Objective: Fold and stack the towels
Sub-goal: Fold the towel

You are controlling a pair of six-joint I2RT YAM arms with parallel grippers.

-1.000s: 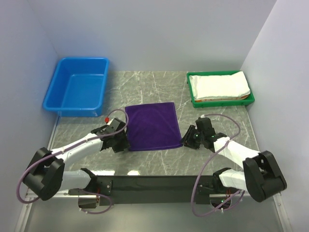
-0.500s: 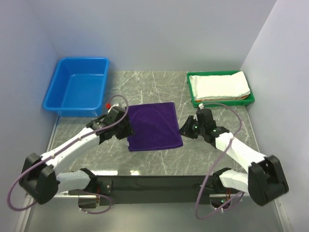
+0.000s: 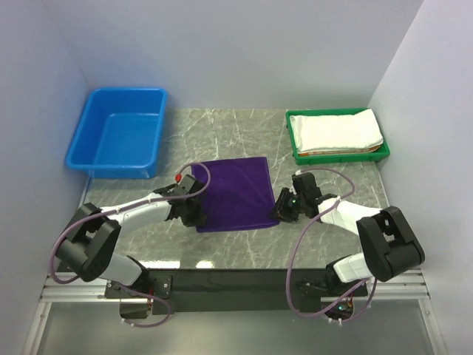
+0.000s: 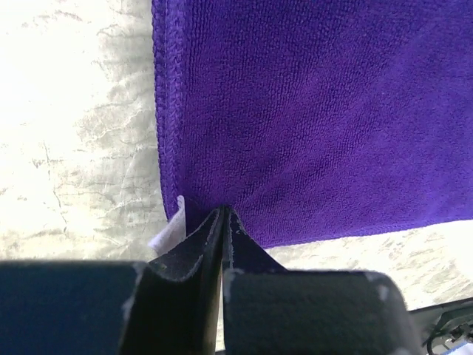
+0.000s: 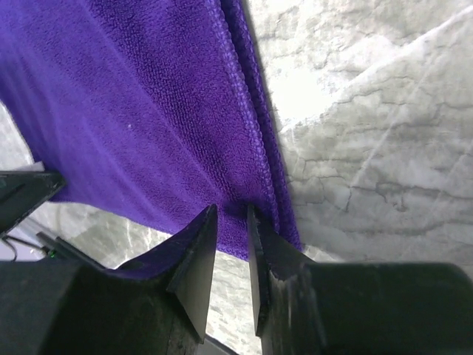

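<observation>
The purple towel (image 3: 235,192) lies flat on the desk (image 3: 222,129), between both sets of fingers. The left fingers (image 4: 222,222) are pinched tight on its near corner, and the cloth puckers at their tips. The right fingers (image 3: 284,207) stand narrowly parted astride the opposite hem; I can't tell whether they grip it. A folded white towel (image 3: 340,132) sits well beyond them.

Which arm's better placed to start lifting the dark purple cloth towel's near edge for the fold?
Left. The left claw is shut on the dark purple cloth towel at its near-left corner, cloth puckered at the tips. The right claw straddles the near-right hem, jaws apart, not yet gripping.
</observation>
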